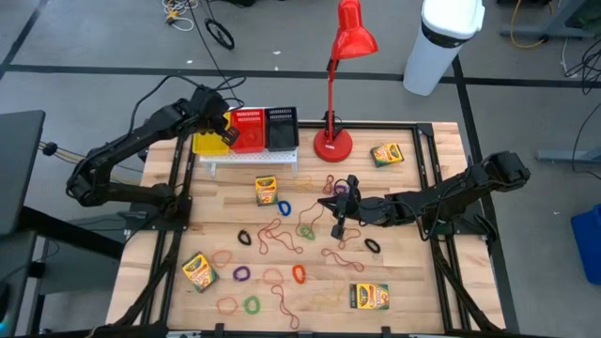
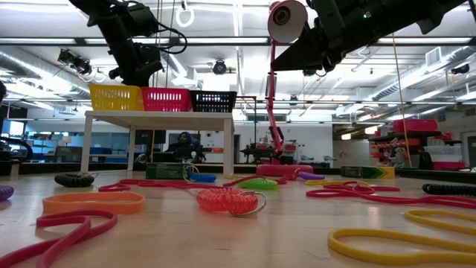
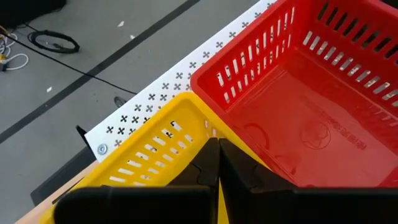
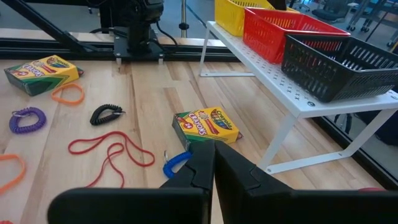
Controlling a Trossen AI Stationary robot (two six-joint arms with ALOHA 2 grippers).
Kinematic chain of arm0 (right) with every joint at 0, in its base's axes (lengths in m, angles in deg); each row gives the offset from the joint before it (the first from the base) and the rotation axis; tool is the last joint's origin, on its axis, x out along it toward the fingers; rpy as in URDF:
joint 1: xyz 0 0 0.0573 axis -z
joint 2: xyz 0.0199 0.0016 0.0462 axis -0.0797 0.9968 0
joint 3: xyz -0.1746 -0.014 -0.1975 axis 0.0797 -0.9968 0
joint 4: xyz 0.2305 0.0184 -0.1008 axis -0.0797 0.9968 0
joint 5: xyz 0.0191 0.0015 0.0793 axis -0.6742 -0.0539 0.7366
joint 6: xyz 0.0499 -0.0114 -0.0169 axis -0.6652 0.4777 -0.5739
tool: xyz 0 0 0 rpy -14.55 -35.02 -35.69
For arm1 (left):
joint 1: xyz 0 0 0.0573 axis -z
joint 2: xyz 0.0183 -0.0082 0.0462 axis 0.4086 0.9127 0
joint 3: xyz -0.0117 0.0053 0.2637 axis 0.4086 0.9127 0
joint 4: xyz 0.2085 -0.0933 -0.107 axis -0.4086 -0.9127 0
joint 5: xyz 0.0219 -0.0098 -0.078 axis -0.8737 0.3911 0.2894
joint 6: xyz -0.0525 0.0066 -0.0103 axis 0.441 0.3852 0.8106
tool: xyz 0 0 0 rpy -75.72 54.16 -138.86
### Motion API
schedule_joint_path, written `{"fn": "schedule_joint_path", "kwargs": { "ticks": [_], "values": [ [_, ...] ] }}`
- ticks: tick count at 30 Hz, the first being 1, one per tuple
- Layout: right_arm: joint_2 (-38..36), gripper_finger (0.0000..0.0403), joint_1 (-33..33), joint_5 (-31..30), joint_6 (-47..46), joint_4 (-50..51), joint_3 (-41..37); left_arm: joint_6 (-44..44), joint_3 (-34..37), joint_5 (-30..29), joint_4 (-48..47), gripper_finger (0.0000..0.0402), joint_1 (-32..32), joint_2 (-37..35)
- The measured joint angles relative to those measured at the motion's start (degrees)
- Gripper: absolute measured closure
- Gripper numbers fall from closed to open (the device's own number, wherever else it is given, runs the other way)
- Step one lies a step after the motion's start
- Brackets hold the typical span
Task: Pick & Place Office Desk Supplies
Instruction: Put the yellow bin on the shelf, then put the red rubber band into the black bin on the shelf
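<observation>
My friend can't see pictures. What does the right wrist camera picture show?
The right gripper, fingers shut and empty, hangs over a wooden table near a crayon box. Colored bands and another crayon box lie around. Yellow, red and black baskets sit on a white rack.

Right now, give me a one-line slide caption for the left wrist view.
Shut left gripper poised over the yellow basket, beside the empty red basket on the white rack.
</observation>
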Motion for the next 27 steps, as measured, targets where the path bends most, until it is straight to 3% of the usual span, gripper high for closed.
{"fn": "schedule_joint_path", "kwargs": {
  "ticks": [7,15,22,27],
  "values": [
    [0.00,0.0382,0.00,0.00,0.00,0.00,0.00,-2.00,0.04,-0.95,0.00,0.0394,0.00,-0.79],
    [0.00,0.0382,0.00,0.00,0.03,0.00,0.00,-3.62,0.04,0.20,-0.42,0.0394,2.74,-9.83],
    [0.14,0.0382,0.00,-0.46,0.04,-0.95,0.00,-0.13,0.04,4.34,-0.26,0.0394,16.70,-20.98],
    [1.74,0.0392,-0.02,2.60,0.60,-9.39,-2.11,4.38,1.16,-1.68,1.30,0.0394,31.82,-24.14]
  ]
}}
